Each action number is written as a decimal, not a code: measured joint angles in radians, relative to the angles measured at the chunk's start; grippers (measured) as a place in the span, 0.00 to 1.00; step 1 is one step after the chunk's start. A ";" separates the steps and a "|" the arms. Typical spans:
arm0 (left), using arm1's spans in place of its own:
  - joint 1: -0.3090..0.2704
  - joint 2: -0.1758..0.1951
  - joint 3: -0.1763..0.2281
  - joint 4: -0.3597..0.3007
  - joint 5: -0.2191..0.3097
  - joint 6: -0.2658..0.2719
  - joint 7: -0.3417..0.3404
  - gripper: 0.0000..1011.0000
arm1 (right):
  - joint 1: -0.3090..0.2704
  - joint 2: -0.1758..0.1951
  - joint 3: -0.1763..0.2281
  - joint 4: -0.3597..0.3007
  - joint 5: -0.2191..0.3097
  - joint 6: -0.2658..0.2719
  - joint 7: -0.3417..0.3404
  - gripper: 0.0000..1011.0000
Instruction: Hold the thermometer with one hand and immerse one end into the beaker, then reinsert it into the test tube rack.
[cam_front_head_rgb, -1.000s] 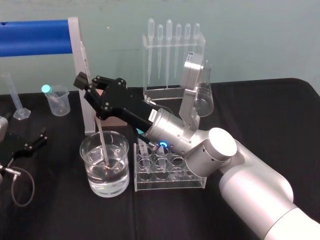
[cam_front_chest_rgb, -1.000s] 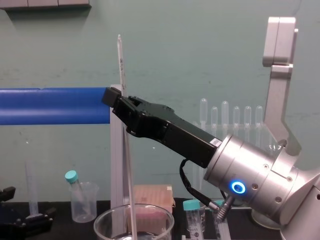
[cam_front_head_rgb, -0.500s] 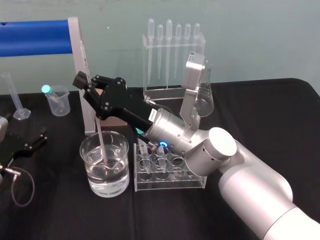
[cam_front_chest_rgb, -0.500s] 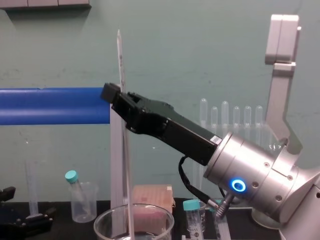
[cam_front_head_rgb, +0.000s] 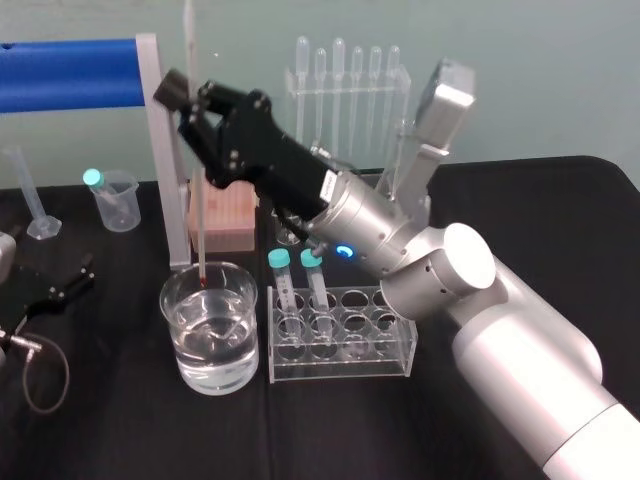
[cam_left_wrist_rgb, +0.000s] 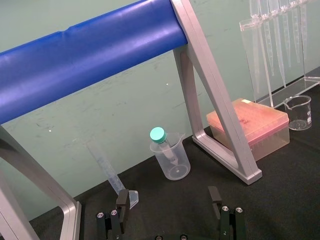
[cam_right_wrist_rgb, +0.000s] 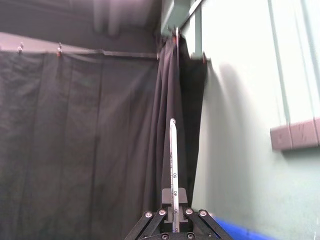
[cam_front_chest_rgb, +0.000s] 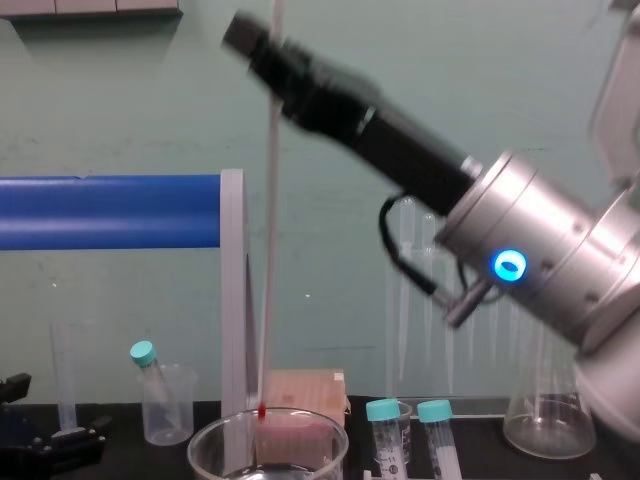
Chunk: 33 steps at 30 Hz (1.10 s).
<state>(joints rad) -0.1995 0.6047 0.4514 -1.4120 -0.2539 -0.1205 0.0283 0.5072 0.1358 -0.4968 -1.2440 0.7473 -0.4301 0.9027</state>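
Thermometer (cam_front_head_rgb: 200, 235) over beaker (cam_front_head_rgb: 236, 345), capped tubes (cam_front_head_rgb: 284, 290) adj.

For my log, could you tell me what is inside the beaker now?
Clear liquid fills the beaker partway. The thermometer, held by the right gripper, hangs with its red tip near the rim, above the liquid. Nothing hidden.

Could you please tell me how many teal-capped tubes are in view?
3 teal-capped tubes. One leans in the small clear cup at back left; two stand at the test tube rack's left end, next to the beaker. Others may be hidden.
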 joint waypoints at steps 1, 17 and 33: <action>0.000 0.000 0.000 0.000 0.000 0.000 0.000 1.00 | 0.000 0.001 0.004 -0.008 0.007 -0.004 0.000 0.05; 0.000 0.000 0.000 0.000 0.000 0.000 0.000 1.00 | -0.051 0.085 0.113 -0.226 0.049 -0.047 -0.079 0.05; 0.000 0.000 0.000 0.000 0.000 0.000 0.000 1.00 | -0.307 0.231 0.277 -0.495 -0.073 0.010 -0.323 0.05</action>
<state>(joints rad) -0.1995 0.6047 0.4514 -1.4120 -0.2539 -0.1205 0.0283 0.1999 0.3666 -0.2200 -1.7390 0.6738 -0.4200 0.5795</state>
